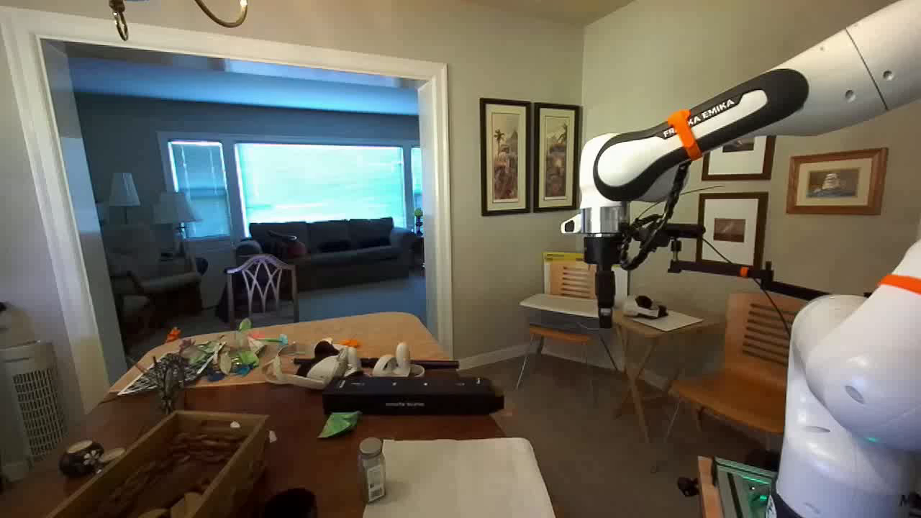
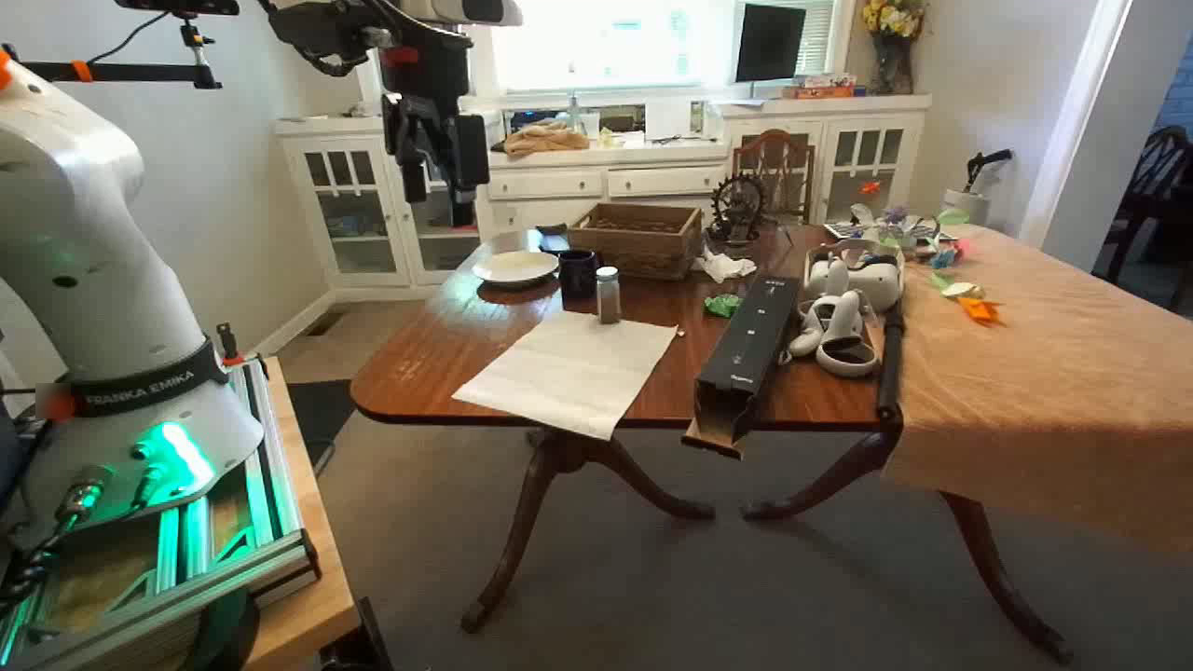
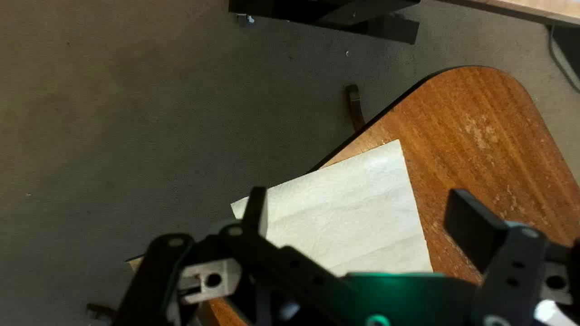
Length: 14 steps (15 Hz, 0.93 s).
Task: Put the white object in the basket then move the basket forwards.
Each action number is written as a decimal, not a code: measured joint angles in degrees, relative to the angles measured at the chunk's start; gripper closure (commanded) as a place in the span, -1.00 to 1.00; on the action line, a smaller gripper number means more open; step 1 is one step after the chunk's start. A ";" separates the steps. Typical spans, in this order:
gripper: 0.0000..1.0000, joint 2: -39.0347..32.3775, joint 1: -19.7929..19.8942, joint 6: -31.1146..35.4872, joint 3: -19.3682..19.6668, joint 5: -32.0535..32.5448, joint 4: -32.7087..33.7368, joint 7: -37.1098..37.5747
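Up high goes our view of the gripper [image 3: 360, 210], well above the table [image 2: 438, 363], fingers [image 3: 478, 231] spread wide, nothing between them. Which thing is the white one? Several fit, so I can't swear to it, but my pick is the crumpled wad [image 2: 725, 267] lying on the table, just beside the basket [image 2: 652, 253]. That should be a featherweight, soft, hard to break; paper or cloth, can't tell. Pinch a raised fold from above, I'd say. The basket looks stiff and fairly light, its walls likely to creak under a hard squeeze: straddle the upper rim, one finger inside, one outside. And the count: one basket, one wad, one plate [image 2: 515, 267], one dark mug [image 2: 578, 273], one jar [image 2: 608, 296], one pale sheet [image 2: 569, 368], one black box [image 2: 746, 345], one headset [image 2: 876, 284], and seemingly two controllers [image 2: 846, 321], overlapping.
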State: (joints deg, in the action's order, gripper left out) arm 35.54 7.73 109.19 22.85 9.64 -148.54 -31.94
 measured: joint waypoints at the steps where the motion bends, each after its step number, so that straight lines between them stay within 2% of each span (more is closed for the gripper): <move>1: -1.00 0.00 0.00 0.00 0.00 0.00 0.00 0.00; 9: -1.00 -0.03 0.04 0.00 -0.18 -0.25 0.02 0.26; 11: -1.00 -0.43 0.24 1.01 -0.61 -1.13 0.07 2.86; 14: -1.00 -2.34 0.52 5.91 -1.98 -4.71 0.08 10.87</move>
State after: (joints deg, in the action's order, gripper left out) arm 33.20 8.26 115.09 20.87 4.93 -148.46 -21.07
